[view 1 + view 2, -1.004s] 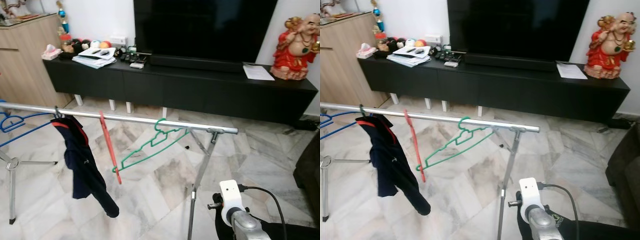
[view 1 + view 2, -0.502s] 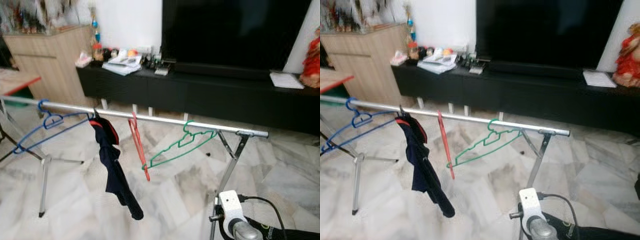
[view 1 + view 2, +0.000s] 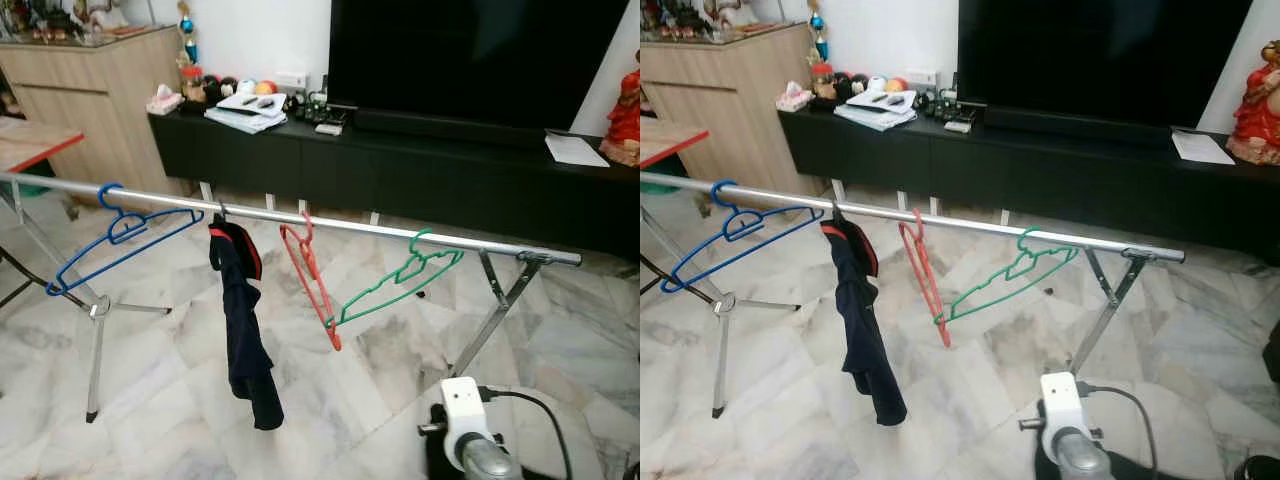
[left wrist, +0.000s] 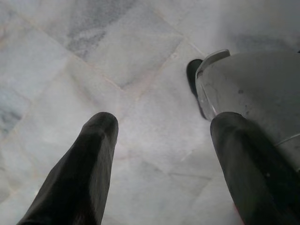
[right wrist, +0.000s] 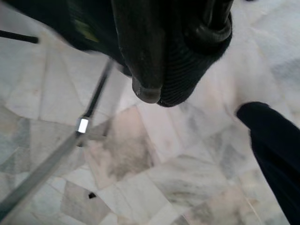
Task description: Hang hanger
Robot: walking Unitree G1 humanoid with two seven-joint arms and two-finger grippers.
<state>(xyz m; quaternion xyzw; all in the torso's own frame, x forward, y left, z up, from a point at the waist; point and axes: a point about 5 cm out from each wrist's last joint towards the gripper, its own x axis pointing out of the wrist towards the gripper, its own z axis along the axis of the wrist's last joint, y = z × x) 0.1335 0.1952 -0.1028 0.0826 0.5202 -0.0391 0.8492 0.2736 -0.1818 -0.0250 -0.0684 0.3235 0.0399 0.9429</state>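
1. Left pincer (image 4: 159, 154) hangs low over the marble floor (image 4: 93, 56), its two black fingers (image 4: 79, 173) spread wide, with nothing between them.
2. Right pincer (image 5: 206, 108) also points down at the floor; its fingers are closed on dark cloth. The right arm (image 3: 470, 440), with its white wrist block, shows at the lower edge of the head views, close to the robot's body.
3. Just past this arm stands the folding leg (image 3: 490, 320) of the drying rack, and above it the silver rail (image 3: 350, 224) runs across the room from the robot's left to its right, so its long axis lies crosswise to the robot.
4. On the rail hang, from right to left, a green hanger (image 3: 400, 280), a red hanger (image 3: 312, 280), a dark garment (image 3: 243, 330) on its own hook, and a blue hanger (image 3: 115, 235). All hooks sit over the rail; the green one is tilted.
5. A hanger with a black garment is in the right pincer, still to be hung on the rail.
6. Green hanger lies ahead of and above the right arm, so the right arm is nearer to it.
7. Further back stand a black TV tabletop (image 3: 400, 150) with papers and small things, and a wooden cabinet (image 3: 90, 90) at the far left.
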